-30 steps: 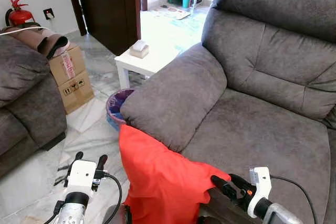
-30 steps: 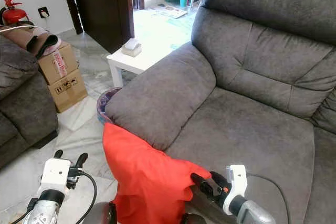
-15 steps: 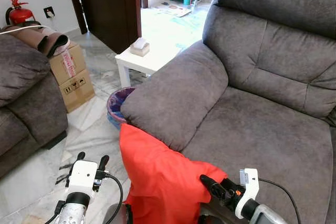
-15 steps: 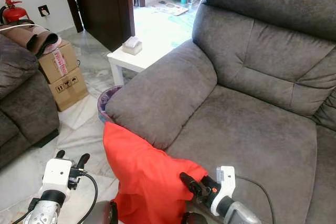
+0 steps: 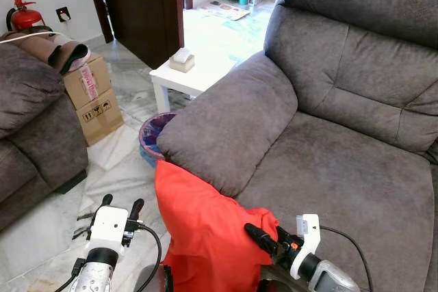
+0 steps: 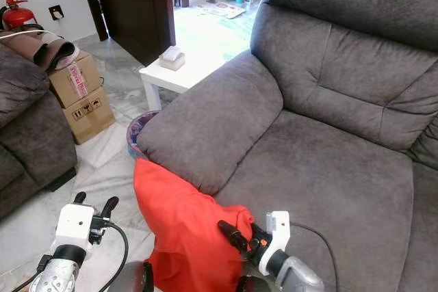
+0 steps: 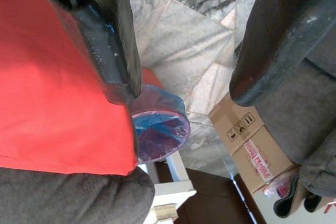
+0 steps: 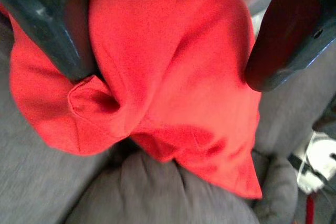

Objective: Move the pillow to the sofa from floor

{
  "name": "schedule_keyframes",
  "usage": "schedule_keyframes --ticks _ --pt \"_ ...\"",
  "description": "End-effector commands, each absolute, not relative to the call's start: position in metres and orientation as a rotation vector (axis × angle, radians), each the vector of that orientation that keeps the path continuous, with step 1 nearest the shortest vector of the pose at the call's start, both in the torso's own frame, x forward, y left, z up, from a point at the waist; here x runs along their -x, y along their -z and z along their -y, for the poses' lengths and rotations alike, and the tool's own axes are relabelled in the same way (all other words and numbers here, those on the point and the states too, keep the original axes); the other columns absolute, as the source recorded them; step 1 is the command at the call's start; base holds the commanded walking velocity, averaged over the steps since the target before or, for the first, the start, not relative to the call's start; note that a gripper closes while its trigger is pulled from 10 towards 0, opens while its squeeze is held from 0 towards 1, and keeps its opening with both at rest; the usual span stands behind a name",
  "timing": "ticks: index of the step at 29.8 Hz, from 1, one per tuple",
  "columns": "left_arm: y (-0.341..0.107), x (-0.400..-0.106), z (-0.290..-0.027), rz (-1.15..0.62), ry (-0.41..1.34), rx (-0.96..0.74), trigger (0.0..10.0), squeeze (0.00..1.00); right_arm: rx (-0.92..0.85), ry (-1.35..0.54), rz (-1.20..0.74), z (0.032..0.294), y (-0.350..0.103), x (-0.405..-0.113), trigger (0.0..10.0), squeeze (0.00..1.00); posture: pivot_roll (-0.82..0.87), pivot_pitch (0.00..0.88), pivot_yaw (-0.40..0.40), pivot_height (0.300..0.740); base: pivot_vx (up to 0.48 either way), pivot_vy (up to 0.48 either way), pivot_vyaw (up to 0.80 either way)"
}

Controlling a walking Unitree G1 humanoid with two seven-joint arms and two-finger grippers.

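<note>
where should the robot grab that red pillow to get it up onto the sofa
Probably the bunched corner of the red pillow lying over the sofa seat's front edge. It is loose, raised cloth that two fingers can pinch. Come from the seat side, where the right gripper sits, fingers open across that fold. The left gripper hovers apart.

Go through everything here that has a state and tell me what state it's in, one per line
red pillow: crumpled, leaning against the sofa's front below the armrest.
right gripper: open, fingers astride the pillow's corner.
left gripper: open, holding nothing.
cardboard boxes: stacked, taped shut.
bin: lined with a bag, uncovered.
</note>
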State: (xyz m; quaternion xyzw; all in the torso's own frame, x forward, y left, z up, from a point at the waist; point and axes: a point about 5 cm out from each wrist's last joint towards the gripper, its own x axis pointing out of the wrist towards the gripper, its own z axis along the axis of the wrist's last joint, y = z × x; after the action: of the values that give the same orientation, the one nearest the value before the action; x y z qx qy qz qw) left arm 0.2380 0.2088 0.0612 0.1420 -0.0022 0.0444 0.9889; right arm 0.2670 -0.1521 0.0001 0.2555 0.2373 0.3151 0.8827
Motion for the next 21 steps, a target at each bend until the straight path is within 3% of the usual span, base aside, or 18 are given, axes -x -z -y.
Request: schedule_keyframes --ticks 1,17,18,21 --pt "-0.060 -0.235 -0.209 -0.009 -0.089 -0.273 10.0 0.00 -0.513 -0.659 -0.516 0.149 0.003 -0.266 10.0 0.00 0.12 0.147 -0.045 0.589 0.000 0.000 0.00" --pt "-0.064 -0.221 -0.217 -0.014 -0.122 -0.293 10.0 0.00 -0.370 -0.661 -0.574 0.131 0.011 -0.267 10.0 0.00 0.18 0.179 -0.056 0.589 0.000 0.000 0.00" --pt "-0.065 -0.221 -0.217 -0.016 -0.125 -0.295 10.0 0.00 -0.388 -0.628 -0.575 0.130 0.013 -0.268 0.0 0.00 0.18 0.179 -0.055 0.589 0.000 0.000 0.00" --pt "-0.066 -0.221 -0.217 -0.016 -0.128 -0.296 10.0 0.00 -0.396 -0.596 -0.570 0.131 0.014 -0.268 0.0 0.00 0.19 0.181 -0.057 0.589 0.000 0.000 0.00"
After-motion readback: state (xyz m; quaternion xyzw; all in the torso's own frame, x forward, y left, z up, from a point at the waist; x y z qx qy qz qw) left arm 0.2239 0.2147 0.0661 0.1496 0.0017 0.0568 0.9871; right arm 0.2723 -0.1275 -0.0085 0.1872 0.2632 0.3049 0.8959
